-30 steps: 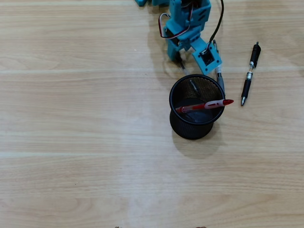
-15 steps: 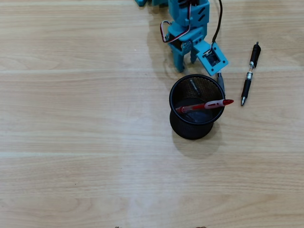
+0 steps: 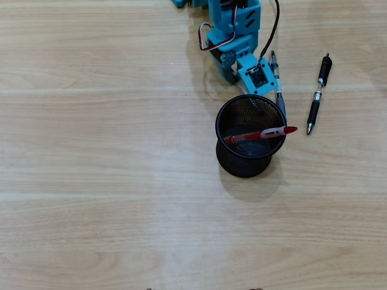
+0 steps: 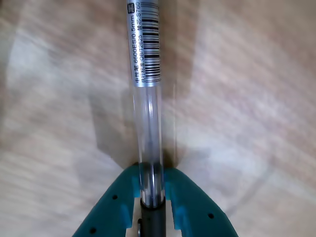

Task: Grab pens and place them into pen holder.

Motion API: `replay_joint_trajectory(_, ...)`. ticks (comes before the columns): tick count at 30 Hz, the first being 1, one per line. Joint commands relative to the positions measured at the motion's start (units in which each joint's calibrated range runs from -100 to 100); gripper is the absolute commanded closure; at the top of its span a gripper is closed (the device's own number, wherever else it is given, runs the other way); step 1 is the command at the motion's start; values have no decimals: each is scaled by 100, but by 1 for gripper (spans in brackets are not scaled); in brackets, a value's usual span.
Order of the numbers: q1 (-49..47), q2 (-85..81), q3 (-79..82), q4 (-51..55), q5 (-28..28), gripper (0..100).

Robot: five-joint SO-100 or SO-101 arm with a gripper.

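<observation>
A black mesh pen holder (image 3: 242, 164) stands on the wooden table in the overhead view. A red pen (image 3: 260, 135) lies slanted inside it, with its tip over the right rim. My teal gripper (image 3: 268, 90) is just behind the holder's far right rim, mostly hidden under its camera block. In the wrist view the gripper (image 4: 150, 174) is shut on a clear pen (image 4: 145, 98) with a barcode label. Another clear pen (image 3: 277, 75) runs along the gripper's right side, its lower end near the holder's rim. A black pen (image 3: 318, 93) lies on the table to the right.
The teal arm base (image 3: 233, 24) sits at the top edge of the overhead view, with a black cable (image 3: 273, 36) looping beside it. The wooden table (image 3: 109, 181) stretches left of and in front of the holder.
</observation>
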State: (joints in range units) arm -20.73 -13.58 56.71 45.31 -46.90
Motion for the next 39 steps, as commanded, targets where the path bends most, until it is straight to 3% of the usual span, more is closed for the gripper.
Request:
replay_joint_trajectory(1,258,-341,-406,1353,-31,98)
replay_joint_trajectory(9,750,-1093,-1773,3046,168,98)
replay_joint_trajectory(19,1387,-1330,-6327,3441,743,98)
replay_joint_trajectory(23,1315,-806,-7260,2392,665,98)
replay_joint_trajectory(25,1097,-493,-7260,1731,325,98)
replay_joint_trajectory(33,556,327,-5892,-581,-391,98)
replay_joint_trajectory(39,516,336,-4788,-1192,-480,98)
